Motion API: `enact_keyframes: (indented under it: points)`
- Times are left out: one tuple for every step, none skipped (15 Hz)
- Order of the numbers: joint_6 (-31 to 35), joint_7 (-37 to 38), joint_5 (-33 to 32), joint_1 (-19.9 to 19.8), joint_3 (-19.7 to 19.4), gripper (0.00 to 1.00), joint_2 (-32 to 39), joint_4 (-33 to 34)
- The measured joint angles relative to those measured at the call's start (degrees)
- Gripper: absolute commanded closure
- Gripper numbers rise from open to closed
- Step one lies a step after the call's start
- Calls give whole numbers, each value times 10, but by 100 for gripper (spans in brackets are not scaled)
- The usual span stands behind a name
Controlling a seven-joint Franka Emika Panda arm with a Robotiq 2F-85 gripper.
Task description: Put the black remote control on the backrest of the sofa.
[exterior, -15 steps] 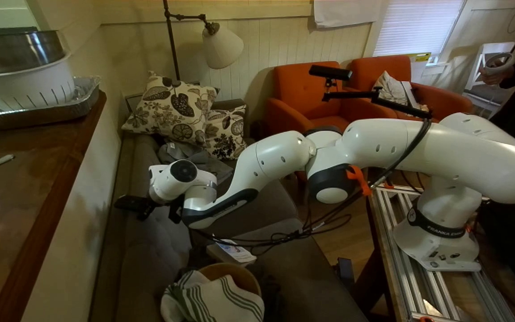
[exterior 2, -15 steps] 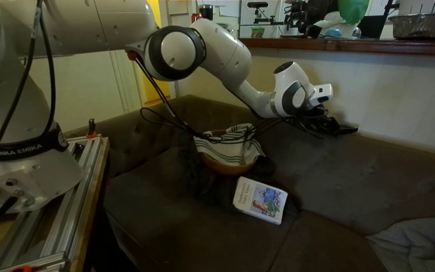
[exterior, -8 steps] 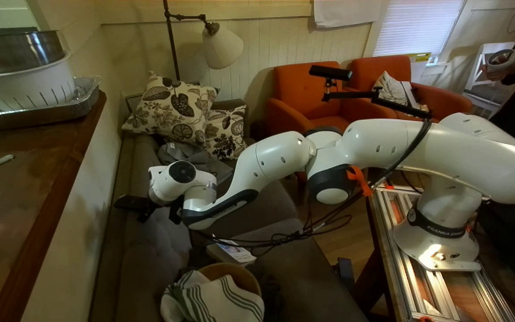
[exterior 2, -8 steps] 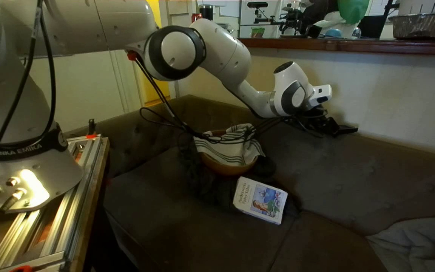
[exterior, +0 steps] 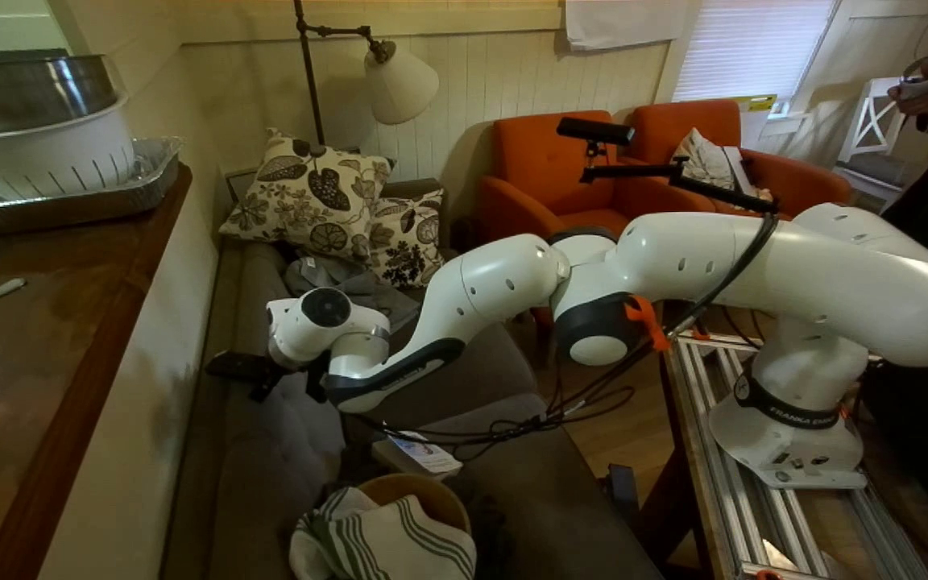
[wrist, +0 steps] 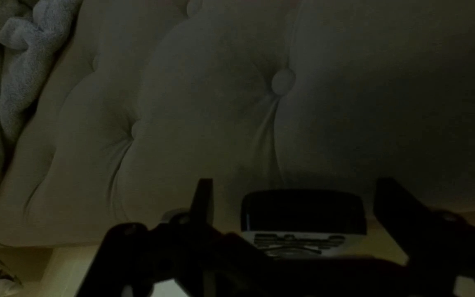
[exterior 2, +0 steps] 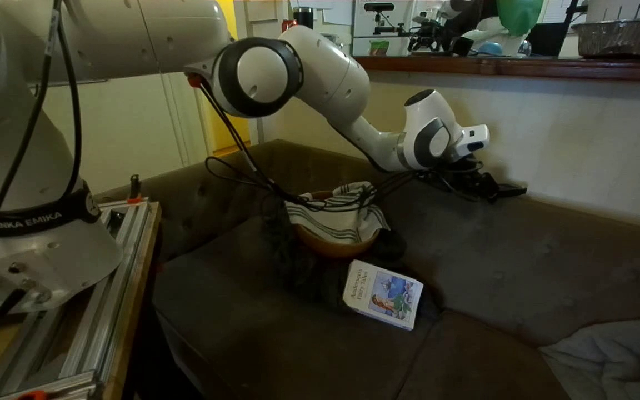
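Backed by a pale wall (exterior 2: 575,128), the long grey-brown sofa (exterior 2: 275,333) can be seen in both exterior views. Two orange armchairs (exterior: 548,165) are placed along the adjoining wall (exterior: 504,80). Over the backrest (exterior 2: 531,250), the white arm (exterior 2: 328,78) is stretched. Patterned cushions (exterior: 311,193) are propped at one end. On the sofa, a brown bowl (exterior 2: 331,247) is draped with a striped cloth (exterior 2: 342,219), and a white book (exterior 2: 384,294) is laid near it. In the dim wrist view, the jaws of the gripper (wrist: 295,198) are parted; between its fingers (wrist: 388,198), with a gap on either side, the black remote control (wrist: 303,210) is seen at the backrest's top edge. How it is supported there cannot be told.
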Motion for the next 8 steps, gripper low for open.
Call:
enact_keyframes:
  points:
    - [0, -12, 0, -3, 6, 0, -2, -2]
    - [1, -27, 0, -6, 14, 0, -7, -9]
    - [1, -38, 0, -8, 18, 0, -12, -17]
    - [1, -42, -1, -9, 17, 0, -17, -24]
    - [3, -43, -2, -11, 16, 0, -24, -33]
    - [8, -44, -2, -12, 13, 0, -31, -45]
    - [15, -44, -2, -13, 8, 0, -39, -57]
    - [26, -44, -2, -14, 5, 0, -47, -70]
